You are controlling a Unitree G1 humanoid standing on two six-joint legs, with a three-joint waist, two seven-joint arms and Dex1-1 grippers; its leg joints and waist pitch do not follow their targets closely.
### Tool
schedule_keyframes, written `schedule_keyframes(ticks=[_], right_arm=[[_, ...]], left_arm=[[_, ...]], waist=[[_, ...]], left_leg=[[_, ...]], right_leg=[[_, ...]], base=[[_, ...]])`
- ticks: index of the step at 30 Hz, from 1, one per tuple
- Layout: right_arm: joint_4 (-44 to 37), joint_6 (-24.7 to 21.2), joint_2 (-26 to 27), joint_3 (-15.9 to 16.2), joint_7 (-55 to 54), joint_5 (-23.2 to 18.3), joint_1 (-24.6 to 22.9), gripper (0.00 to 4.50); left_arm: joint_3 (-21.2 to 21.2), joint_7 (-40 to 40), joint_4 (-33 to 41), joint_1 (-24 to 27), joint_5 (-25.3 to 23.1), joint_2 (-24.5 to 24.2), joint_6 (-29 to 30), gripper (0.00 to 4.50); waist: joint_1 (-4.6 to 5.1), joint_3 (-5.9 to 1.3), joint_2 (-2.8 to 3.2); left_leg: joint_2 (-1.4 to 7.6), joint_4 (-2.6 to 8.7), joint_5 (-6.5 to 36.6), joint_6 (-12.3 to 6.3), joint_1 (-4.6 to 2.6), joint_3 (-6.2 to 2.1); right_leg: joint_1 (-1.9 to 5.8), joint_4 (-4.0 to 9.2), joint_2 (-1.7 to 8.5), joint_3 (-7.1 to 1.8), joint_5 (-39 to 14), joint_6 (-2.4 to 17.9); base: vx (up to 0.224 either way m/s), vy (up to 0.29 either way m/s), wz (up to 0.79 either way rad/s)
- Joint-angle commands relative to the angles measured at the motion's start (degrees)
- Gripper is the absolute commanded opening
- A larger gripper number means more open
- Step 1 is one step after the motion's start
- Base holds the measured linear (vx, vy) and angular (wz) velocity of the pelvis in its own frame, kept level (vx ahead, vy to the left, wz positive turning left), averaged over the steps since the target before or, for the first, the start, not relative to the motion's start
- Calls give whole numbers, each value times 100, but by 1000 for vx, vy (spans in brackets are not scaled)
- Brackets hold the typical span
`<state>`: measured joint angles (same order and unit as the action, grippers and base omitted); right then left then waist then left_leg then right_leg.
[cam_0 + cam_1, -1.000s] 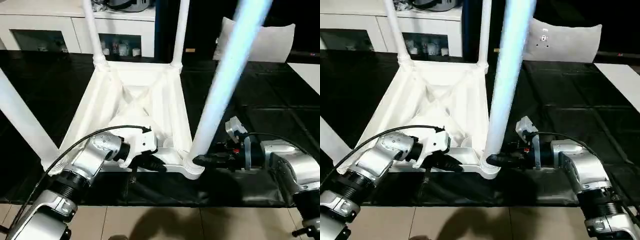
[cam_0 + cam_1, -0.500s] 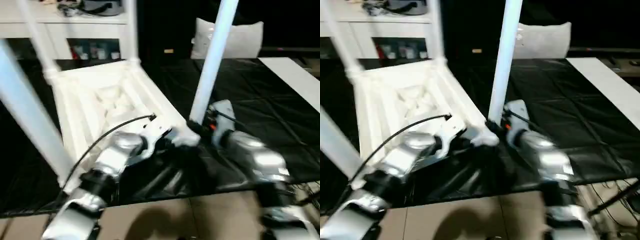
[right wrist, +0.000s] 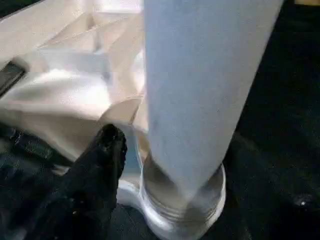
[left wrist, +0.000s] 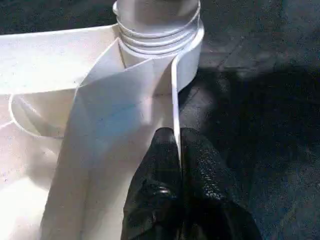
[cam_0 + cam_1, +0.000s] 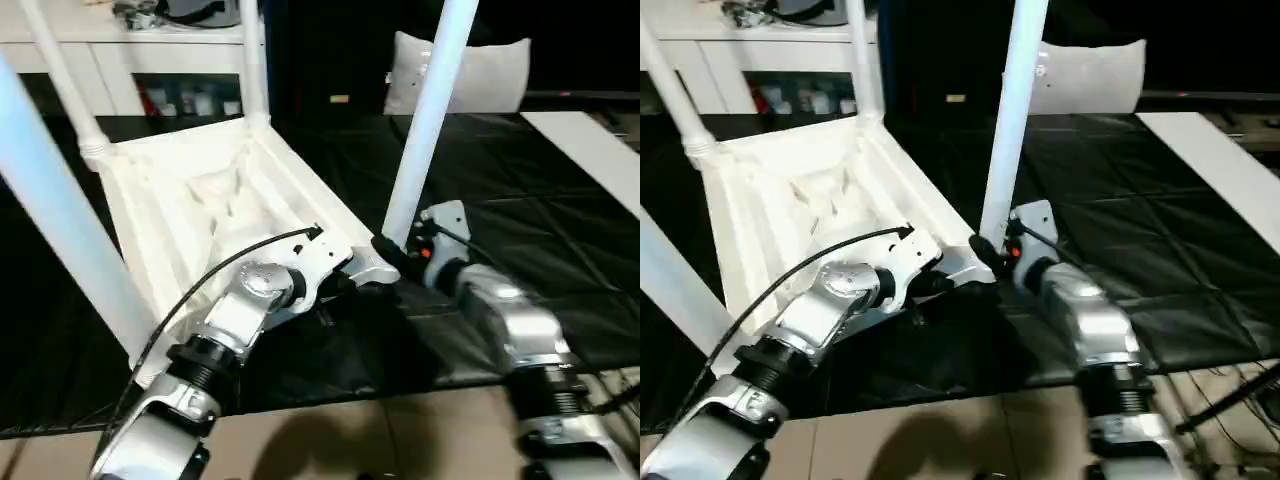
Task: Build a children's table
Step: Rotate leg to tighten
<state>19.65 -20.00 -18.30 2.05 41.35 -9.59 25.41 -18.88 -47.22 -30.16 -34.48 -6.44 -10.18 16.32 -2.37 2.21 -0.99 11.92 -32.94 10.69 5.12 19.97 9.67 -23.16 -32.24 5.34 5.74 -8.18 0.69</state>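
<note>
While the upturned table top [image 5: 200, 215] is lying on the black counter [image 5: 520, 200] with all four legs rising, the left jaws [image 4: 178, 150] are pinching its thin side rim, just short of the near corner socket [image 4: 160, 35]. The leg [image 5: 425, 120] seated there is standing upright, with the right jaws [image 5: 385, 248] sitting against its base; I cannot tell whether they are clamping it.
</note>
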Motion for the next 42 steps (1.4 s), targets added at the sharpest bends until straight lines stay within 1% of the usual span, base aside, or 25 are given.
schedule_keyframes(ticks=[1, 3, 5, 8, 9, 10, 11, 12, 14, 16, 17, 20, 22, 24, 28, 30, 33, 34, 36, 37, 38, 39, 40, 41, 42], right_arm=[[-173, 53, -341, 205, 785, -68, -85, 363], [-151, 110, -567, 226, 1104, -93, -86, 363], [-189, 114, -783, 267, 1526, -201, -94, 363], [-254, 39, -1115, 385, 2338, -429, -98, 363], [-239, 3, -1168, 402, 2484, -478, -74, 345], [-215, -30, -1194, 413, 2586, -515, -46, 345], [-206, -74, -1213, 424, 2678, -556, -27, 345], [-226, -133, -1233, 448, 2800, -612, -19, 323], [-249, -194, -1272, 528, 3049, -635, -12, 311], [-257, -244, -1270, 599, 3179, -669, -8, 298], [-251, -271, -1260, 612, 3213, -710, 3, 274], [-250, -340, -1243, 650, 3317, -780, 22, 267], [-280, -431, -1193, 720, 3397, -801, -35, 233], [-300, -464, -1174, 735, 3411, -820, -70, 225], [-443, -547, -1079, 732, 3339, -889, -245, 193], [-544, -600, -1023, 729, 3266, -928, -316, 189], [-776, -728, -781, 698, 2907, -972, -494, 154], [-793, -717, -687, 693, 2720, -917, -532, 148], [-798, -747, -484, 667, 2307, -795, -567, 131], [-776, -710, -380, 643, 2120, -740, -564, 131], [-758, -668, -307, 619, 1998, -710, -559, 116], [-714, -651, -188, 564, 1827, -705, -538, 109], [-684, -599, -108, 530, 1698, -679, -524, 109], [-628, -450, -38, 505, 1551, -608, -504, 109], [-582, -361, 3, 492, 1469, -566, -485, 109]], left_arm=[[-231, -493, 13, 113, 0, -196, -222, 0], [-328, -792, 55, 132, 5, -365, -391, 0], [-411, -1132, 147, 165, 48, -535, -466, 0], [-584, -1777, 319, 240, 138, -854, -684, 0], [-637, -1932, 364, 255, 129, -953, -726, 0], [-654, -2019, 379, 257, 122, -1010, -745, 0], [-661, -2079, 390, 256, 121, -1049, -753, 0], [-666, -2141, 403, 248, 125, -1086, -765, 0], [-703, -2347, 479, 230, 170, -1190, -754, 0], [-747, -2553, 592, 220, 203, -1295, -720, 0], [-759, -2610, 623, 217, 222, -1322, -714, 0], [-763, -2695, 678, 210, 245, -1358, -721, 0], [-780, -2713, 648, 202, 235, -1322, -745, 0], [-787, -2708, 638, 211, 232, -1314, -753, 0], [-741, -2580, 660, 290, 262, -1263, -710, 0], [-675, -2481, 667, 321, 283, -1219, -665, 0], [-518, -2115, 679, 364, 295, -1051, -407, 0], [-448, -1889, 648, 356, 278, -945, -315, 0], [-314, -1507, 601, 336, 281, -733, -149, 0], [-266, -1386, 601, 330, 307, -637, -90, 0], [-239, -1315, 606, 326, 329, -572, -44, 0], [-217, -1228, 608, 317, 350, -486, 9, 0], [-215, -1174, 610, 308, 355, -428, 36, 0], [-225, -1113, 594, 296, 343, -368, 32, 0], [-232, -1086, 579, 288, 333, -343, 13, 0]], waist=[[-94, -331, -107], [-121, -339, -100], [-155, -360, -138], [-186, -365, -116], [-203, -346, -99], [-230, -344, -88], [-238, -338, -104], [-271, -327, -89], [-301, -325, -91], [-304, -323, -97], [-306, -325, -101], [-311, -328, -96], [-317, -334, -87], [-326, -338, -73], [-348, -344, -89], [-345, -337, -102], [-332, -324, -104], [-322, -301, -98], [-283, -265, -95], [-246, -234, -91], [-208, -228, -103], [-199, -231, -104], [-144, -229, -65], [-97, -244, -39], [-54, -241, -14]], left_leg=[[72, 355, 1305, -452, 46, 17], [84, 343, 1078, -513, 65, 29], [79, 314, 849, -548, 80, 43], [101, 304, 755, -640, 78, 46], [112, 315, 795, -645, 61, 50], [125, 321, 835, -607, 40, 52], [125, 323, 862, -589, 40, 54], [131, 336, 963, -530, 26, 54], [138, 345, 1064, -427, 12, 49], [140, 357, 1118, -355, 20, 40], [139, 357, 1107, -330, 16, 39], [128, 351, 1081, -307, 21, 42], [126, 347, 1033, -298, 23, 43], [129, 345, 1002, -287, 19, 43], [127, 339, 962, -294, 24, 46], [121, 340, 973, -306, 33, 49], [117, 355, 1068, -263, 22, 41], [113, 367, 1199, -229, 9, 38], [84, 376, 1518, -152, -18, 31], [55, 366, 1762, -92, -58, 15], [21, 337, 1909, -49, -72, -3], [5, 329, 1948, -41, -66, -22], [-2, 334, 2073, -19, -50, -40], [2, 333, 2219, -28, -78, -71], [5, 340, 2293, -45, -59, -83]], right_leg=[[299, 436, 302, -225, -2585, 518], [298, 367, 286, -244, -2153, 697], [308, 275, 272, -254, -1669, 901], [317, 220, 275, -259, -1376, 1066], [303, 232, 277, -261, -1426, 1102], [291, 235, 275, -261, -1492, 1110], [290, 236, 269, -260, -1539, 1104], [283, 252, 276, -259, -1699, 1069], [285, 260, 282, -258, -1848, 1018], [293, 259, 285, -259, -1919, 990], [290, 254, 286, -264, -1889, 991], [296, 258, 287, -267, -1888, 990], [300, 248, 280, -267, -1814, 1005], [299, 238, 282, -269, -1721, 1036], [312, 231, 286, -270, -1653, 1045], [310, 245, 283, -269, -1725, 995], [298, 276, 282, -261, -2000, 905], [281, 315, 284, -256, -2234, 841], [261, 407, 287, -226, -2891, 630], [217, 487, 281, -181, -3453, 428], [212, 565, 288, -130, -3900, 199], [223, 588, 296, -103, -4037, 100], [214, 633, 273, -72, -4132, -26], [206, 646, 269, -32, -4081, -52], [211, 648, 263, -18, -4024, -44]], base=[[0, 0, 0], [0, 0, 0], [0, 0, 0], [0, 0, 0], [0, 0, 0], [0, 0, 0], [0, 0, 0], [0, 0, 0], [0, 0, 0], [0, 0, 0], [0, 0, 0], [0, 0, 0], [0, 0, 0], [0, 0, 0], [0, 0, 0], [0, 0, 0], [0, 0, 0], [0, 0, 0], [0, 0, 0], [0, 0, 0], [0, 0, 0], [0, 0, 0], [0, 0, 0], [0, 0, 0], [0, 0, 0]])
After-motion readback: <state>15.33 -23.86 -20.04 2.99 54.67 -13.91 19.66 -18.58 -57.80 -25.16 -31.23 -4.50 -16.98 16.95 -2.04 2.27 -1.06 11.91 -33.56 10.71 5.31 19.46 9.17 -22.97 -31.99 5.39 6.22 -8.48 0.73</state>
